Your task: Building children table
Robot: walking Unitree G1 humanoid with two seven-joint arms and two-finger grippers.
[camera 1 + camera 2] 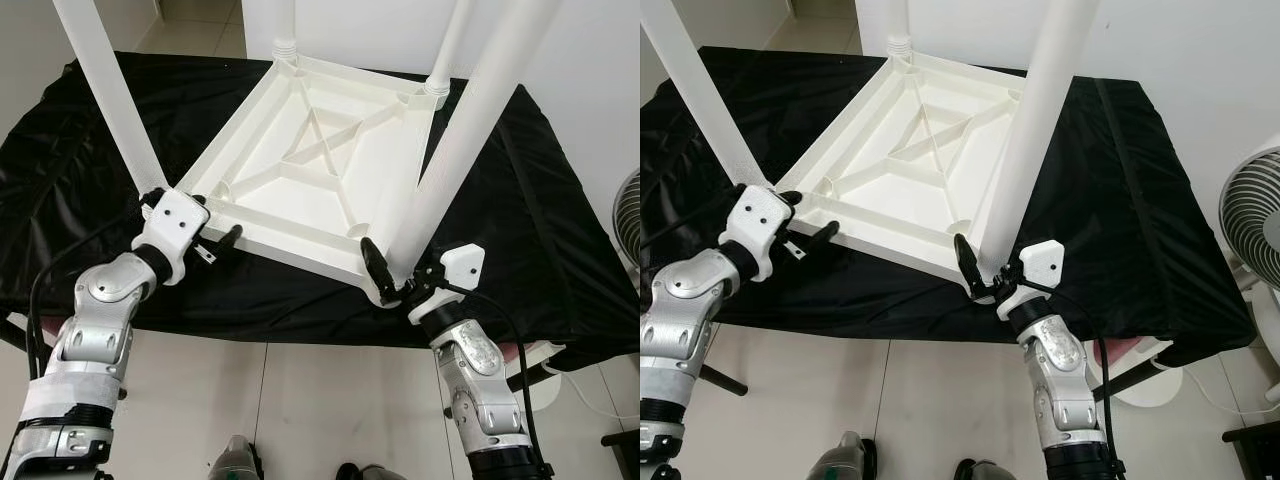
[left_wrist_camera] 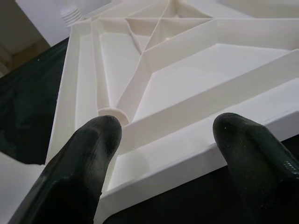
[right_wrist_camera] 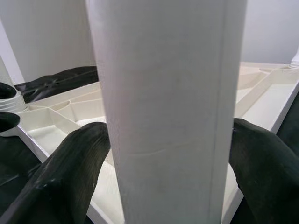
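Black-fingered right gripper point(image 1: 385, 278): fingers point(image 3: 60, 182) set on either side of the near-right table leg point(image 1: 470, 130) at its base, pressed against it; clamped on that leg, as the right wrist view confirms.

Left gripper point(image 1: 215, 240): at the near-left corner of the table, fingers point(image 2: 79, 158) spread apart, one to each side of the near edge rail, gripping nothing. One fingertip lies along the rail; the near-left leg point(image 1: 110, 95) rises just beside the wrist housing.

White plastic children's table point(image 1: 310, 160): lying upside down, top face down, ribbed underside up with diagonal cross-bracing. Four white tubular legs stand upright from its corner sockets; the two far legs point(image 1: 285, 25) show ridged collars at their bases.

Black cloth point(image 1: 530, 200): spread under the table, covering a low surface and hanging over its near edge.

Floor point(image 1: 300, 400): pale tiles, below the cloth edge between the two silver arms.

White fan point(image 1: 1255, 215): standing at the robot's right, apart from the cloth; a white cable runs along the floor near it.
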